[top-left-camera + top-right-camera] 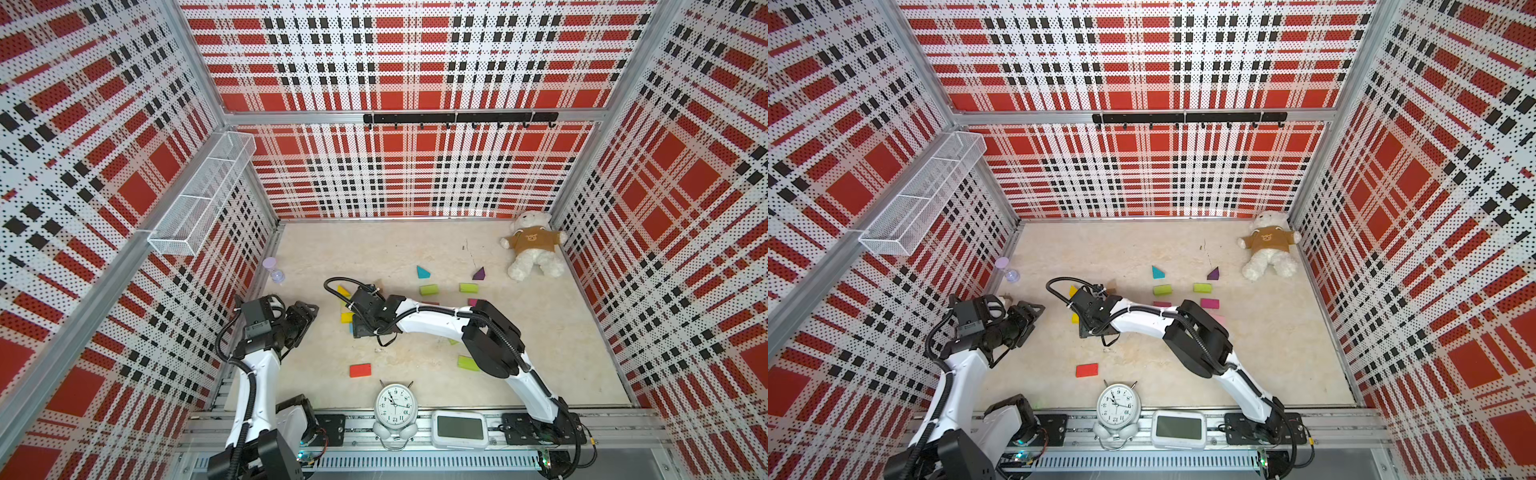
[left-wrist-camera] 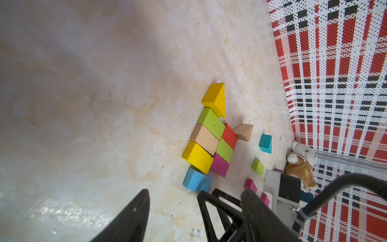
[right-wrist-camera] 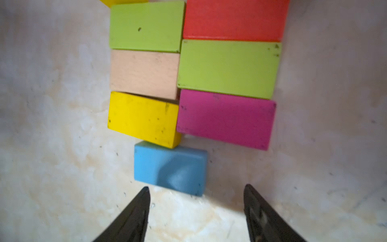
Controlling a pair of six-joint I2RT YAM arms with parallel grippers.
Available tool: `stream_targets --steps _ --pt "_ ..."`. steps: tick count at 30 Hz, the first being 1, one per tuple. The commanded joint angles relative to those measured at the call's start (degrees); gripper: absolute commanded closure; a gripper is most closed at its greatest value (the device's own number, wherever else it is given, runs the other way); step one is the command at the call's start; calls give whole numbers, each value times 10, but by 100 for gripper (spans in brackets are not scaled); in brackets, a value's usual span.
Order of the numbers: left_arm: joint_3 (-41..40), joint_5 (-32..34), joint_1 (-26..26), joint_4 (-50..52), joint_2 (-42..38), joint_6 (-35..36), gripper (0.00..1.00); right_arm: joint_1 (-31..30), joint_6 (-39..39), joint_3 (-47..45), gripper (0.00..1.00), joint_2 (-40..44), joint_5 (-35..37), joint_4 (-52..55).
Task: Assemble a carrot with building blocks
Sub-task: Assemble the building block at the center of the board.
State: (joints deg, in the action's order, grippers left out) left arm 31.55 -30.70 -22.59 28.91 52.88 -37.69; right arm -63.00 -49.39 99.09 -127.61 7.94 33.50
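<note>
Status: the carrot is partly built. The stack (image 2: 209, 142) lies flat on the table (image 1: 415, 249), centre-left in both top views, mostly hidden there under the right arm's wrist.

The left wrist view shows it best:
- The yellow wedge (image 2: 215, 100) caps one end.
- Behind it are two touching columns. One is lime block (image 2: 211, 123), tan block (image 2: 204, 139), yellow block (image 2: 198, 157).
- The other is red block (image 2: 229, 136), second lime block (image 2: 224, 149), magenta block (image 2: 219, 165).
- The blue block (image 3: 170, 167) sits at the end opposite the wedge, touching the yellow block's corner, skewed and off the midline.
- The yellow block is also rotated a bit, with a small gap to the tan one.

My read: the body is roughly there and the blue end needs squaring up.

Loose pieces:
- spare red block (image 1: 360, 370), lower centre of the top view
- teal wedge (image 1: 423, 272) and purple wedge (image 1: 479, 273), mid-frame
- two loose lime blocks (image 1: 429, 289) just below them
- another lime piece (image 1: 467, 362) by the right arm's elbow

Probably some of these go on as leaves, but I can't tell which.

Right gripper (image 3: 196, 209): jaws spread with nothing between them. The tips are just short of the blue block, with no contact that I can see.

Left gripper (image 1: 309, 318): jaws spread and empty, sitting left of the stack and apart from it.
</note>
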Motion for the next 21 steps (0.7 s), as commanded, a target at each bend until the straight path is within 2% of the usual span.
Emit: stream_targets --steps 1,6,13,17,21 --pt "-4 -5 -4 -9 -13 -8 27 -9 -13 -37 27 80 7 -22" --pt "-7 52 59 20 -52 -12 26 20 20 -135 25 208 20 -43" --pt "3 199 240 117 -122 -68 21 127 61 -255 25 311 -78 -135" --pt "14 280 379 193 -136 -119 21 169 98 -286 25 312 -139 -179" --pt "10 390 566 268 -127 -223 19 189 115 -300 25 291 -201 -211"
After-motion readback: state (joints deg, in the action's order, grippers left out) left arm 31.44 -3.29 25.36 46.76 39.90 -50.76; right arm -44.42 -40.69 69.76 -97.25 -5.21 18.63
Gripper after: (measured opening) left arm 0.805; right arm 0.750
